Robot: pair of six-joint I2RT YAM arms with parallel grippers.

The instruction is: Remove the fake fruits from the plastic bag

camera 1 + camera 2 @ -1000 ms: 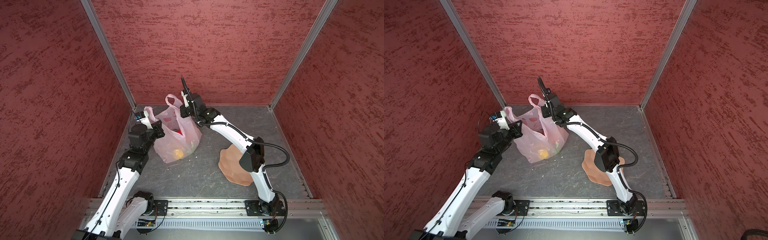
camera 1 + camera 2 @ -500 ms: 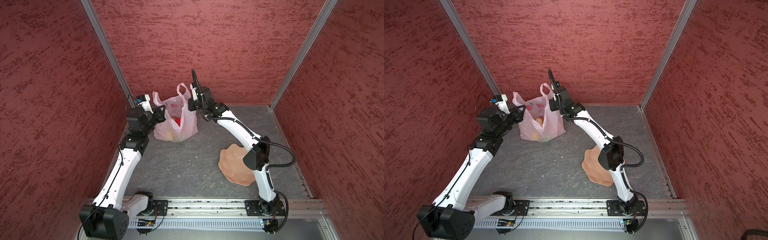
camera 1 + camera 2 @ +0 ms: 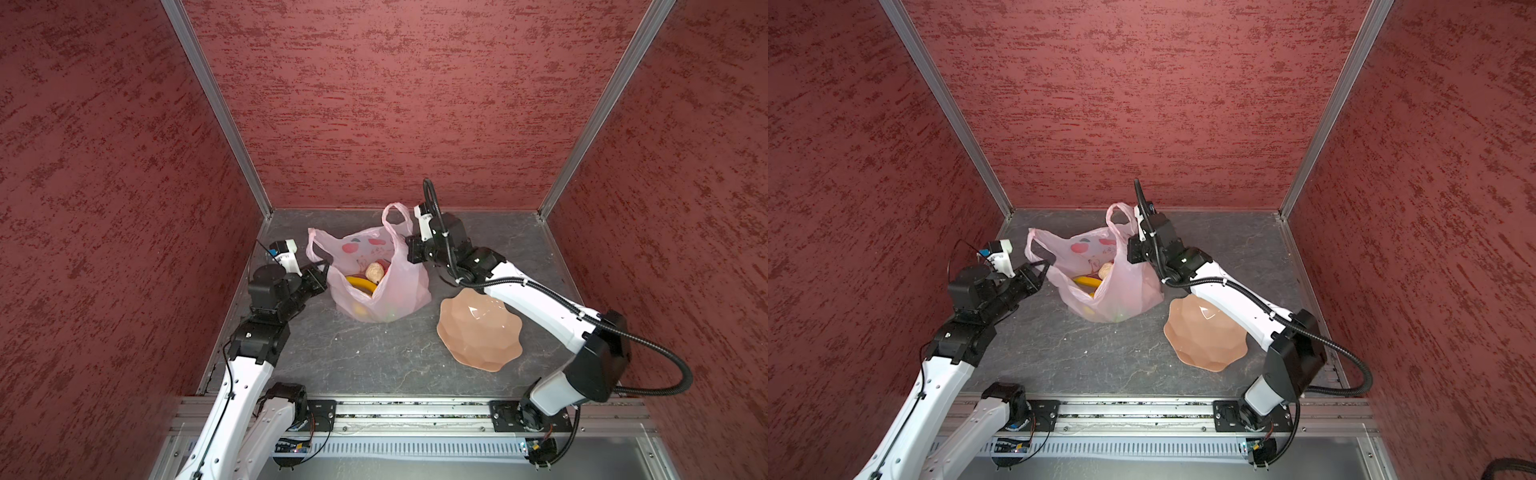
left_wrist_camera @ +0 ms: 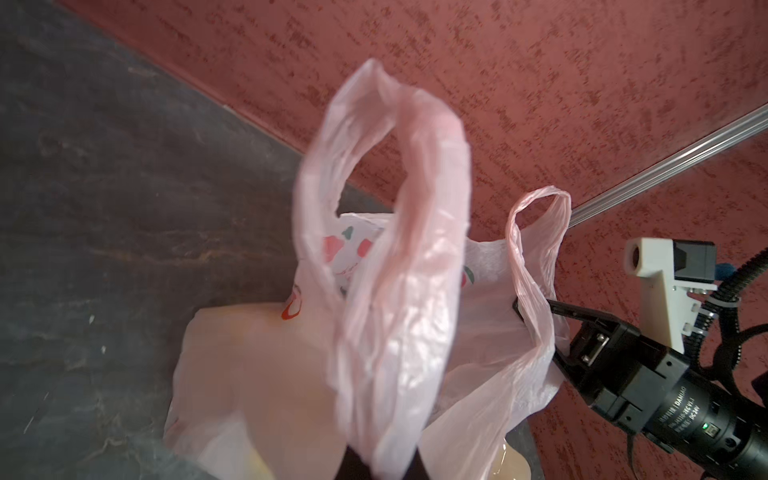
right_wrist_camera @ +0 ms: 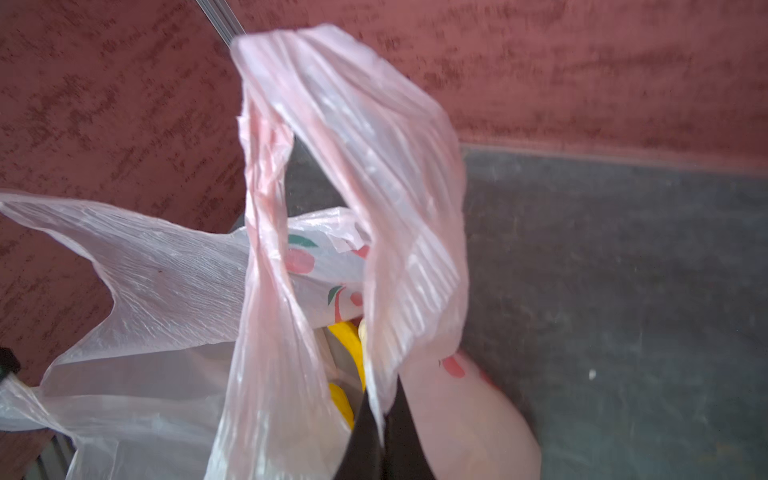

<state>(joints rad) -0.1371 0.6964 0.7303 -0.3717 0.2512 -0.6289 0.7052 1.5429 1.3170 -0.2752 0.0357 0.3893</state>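
Reaches in from the near rail with the left arm (image 3: 245, 382), bent at the elbow and sloping up toward the back corner. Pinches with the left gripper (image 3: 325, 264), closed tight on thin film at the root of one bag handle. Stretches the right arm (image 3: 540, 305) long and low over a tan dish (image 3: 478, 332) lying nearer the rail than the right gripper (image 3: 408, 248), near but apart from the film. Clamps that gripper fully shut on the other handle's root. Holds the bag (image 3: 395, 291) between both grippers, mouth spread wide, bottom slumped on the grey floor (image 3: 374, 365). Looks pale pink, crinkled, translucent, printed with red fruit marks. Shows fruits (image 3: 1090, 282) inside, below gripper height: a yellow banana (image 3: 361, 284), a cream piece (image 3: 375, 271) against it, blurred yellow and green shapes deeper down.
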